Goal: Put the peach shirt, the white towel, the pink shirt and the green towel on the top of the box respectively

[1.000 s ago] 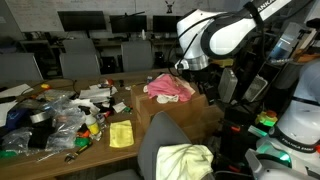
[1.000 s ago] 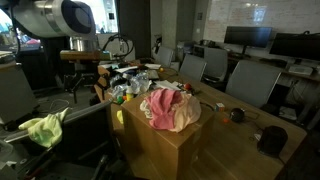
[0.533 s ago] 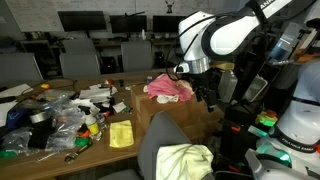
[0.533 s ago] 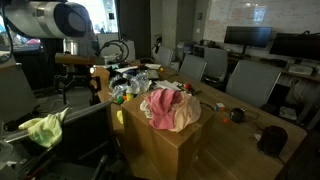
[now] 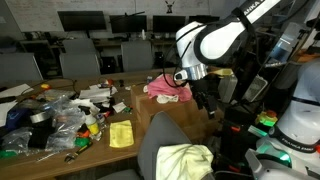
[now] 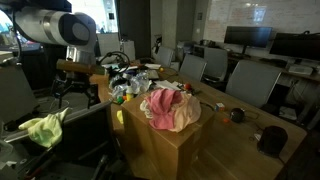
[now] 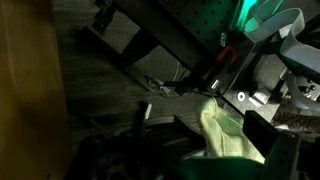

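Pink shirt (image 5: 168,88) sits bunched on top of the box (image 5: 185,122) in an exterior view. The gripper (image 5: 205,98) hangs just beside the box, and the green towel (image 5: 186,160) lies lower down on a chair (image 5: 150,150). In an exterior view we see the peach shirt (image 6: 182,117) heaped against the pink one on the box top, the towel well apart from the box. Wrist view: green towel below, jaws spread wide, gripping nothing.

Both your exterior views face the box (image 5: 185,122) (image 6: 165,150) from different sides, while your wrist view looks closely down at the green towel (image 7: 226,132).
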{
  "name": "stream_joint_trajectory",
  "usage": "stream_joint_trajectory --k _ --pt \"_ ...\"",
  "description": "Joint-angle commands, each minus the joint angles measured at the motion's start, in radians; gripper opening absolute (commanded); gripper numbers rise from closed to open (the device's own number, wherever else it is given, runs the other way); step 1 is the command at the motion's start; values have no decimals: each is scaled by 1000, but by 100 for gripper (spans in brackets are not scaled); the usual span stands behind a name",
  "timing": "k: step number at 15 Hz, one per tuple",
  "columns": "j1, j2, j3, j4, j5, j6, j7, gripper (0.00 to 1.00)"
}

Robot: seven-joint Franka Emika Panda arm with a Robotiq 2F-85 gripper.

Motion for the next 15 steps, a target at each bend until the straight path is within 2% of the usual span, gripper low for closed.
stream_joint_trajectory --k 1,11,15 --pt "-3 72 4 44 33 -23 -34 100" --pt "-25 205 25 102 104 -8 -67 100" --pt "-32 235 35 92 111 31 -55 100"
